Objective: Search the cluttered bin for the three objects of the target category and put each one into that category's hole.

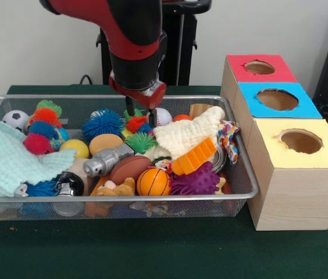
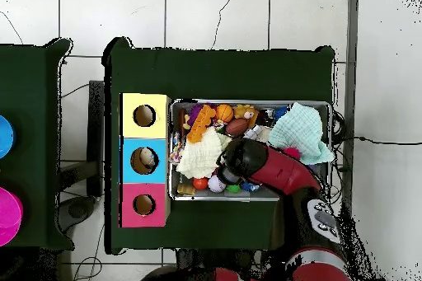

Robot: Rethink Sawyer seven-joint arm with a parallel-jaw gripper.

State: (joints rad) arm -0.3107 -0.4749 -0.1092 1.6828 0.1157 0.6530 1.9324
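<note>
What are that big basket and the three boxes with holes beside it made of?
The basket looks like silver wire mesh with a rounded metal rim: the toys show through its sides. The three boxes seem to be pale wood or wood-look board, going by the grain on their sides. Their red, blue and yellow tops look matte, perhaps foam or card; the hole edges are rough.

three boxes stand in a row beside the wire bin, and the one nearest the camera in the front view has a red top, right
Not quite. In the front view the box nearest the camera has a yellow top; the red-topped box is the farthest, with the blue-topped box between them. The three do stand in a row beside the wire bin.
</note>
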